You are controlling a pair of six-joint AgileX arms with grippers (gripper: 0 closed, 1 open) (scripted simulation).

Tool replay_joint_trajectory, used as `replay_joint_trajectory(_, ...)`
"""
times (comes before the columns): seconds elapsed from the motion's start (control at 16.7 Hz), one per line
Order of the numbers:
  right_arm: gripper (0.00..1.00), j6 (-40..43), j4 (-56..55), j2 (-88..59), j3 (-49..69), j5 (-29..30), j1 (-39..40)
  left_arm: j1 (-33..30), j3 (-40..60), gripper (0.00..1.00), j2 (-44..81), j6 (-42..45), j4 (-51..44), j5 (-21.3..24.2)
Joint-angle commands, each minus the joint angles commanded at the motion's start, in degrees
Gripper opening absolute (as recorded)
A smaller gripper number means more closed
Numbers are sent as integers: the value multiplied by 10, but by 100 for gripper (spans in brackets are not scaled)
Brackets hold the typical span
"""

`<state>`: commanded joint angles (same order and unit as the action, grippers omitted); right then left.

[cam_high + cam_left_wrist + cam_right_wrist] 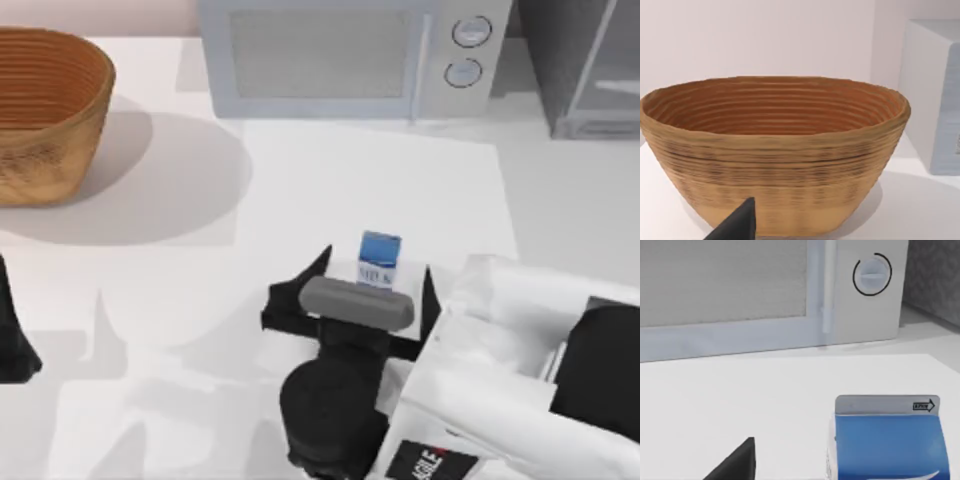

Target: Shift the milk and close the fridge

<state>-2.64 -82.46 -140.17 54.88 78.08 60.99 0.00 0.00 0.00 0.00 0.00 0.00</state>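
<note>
Top view: my right gripper sits low over the worktop, centre front, jaws apart, one finger on each side of the milk. The milk stands upright between them, not yet clamped as far as I can tell. The microwave is at the back centre, the fridge at the back right, its door apparently ajar. The basket is at the back left. My left arm is parked at the left edge.

Left wrist view: the basket is close ahead and one dark fingertip shows; I cannot tell the left jaws' state.

Right wrist view: the milk is just ahead, off to one side of the camera axis, with one fingertip on the other side and the microwave behind.

Risk: the carton looks off-centre in the jaws, so closing could push it sideways or tip it. It is small and light, so a slip is likely.

Milk look: blue body, white band with lettering, pale folded top, upright.
</note>
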Motion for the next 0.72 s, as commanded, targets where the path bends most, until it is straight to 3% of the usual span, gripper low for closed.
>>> replay_joint_trajectory(0.42, 100, 8, 8, -12, 31, -55, -54, 0, 0, 100, 0, 0, 0, 0)
replay_joint_trajectory(0.66, 100, 8, 8, -12, 31, -57, -55, 0, 0, 100, 0, 0, 0, 0)
replay_joint_trajectory(0.72, 92, 8, 8, -12, 31, -57, -55, 0, 0, 100, 0, 0, 0, 0)
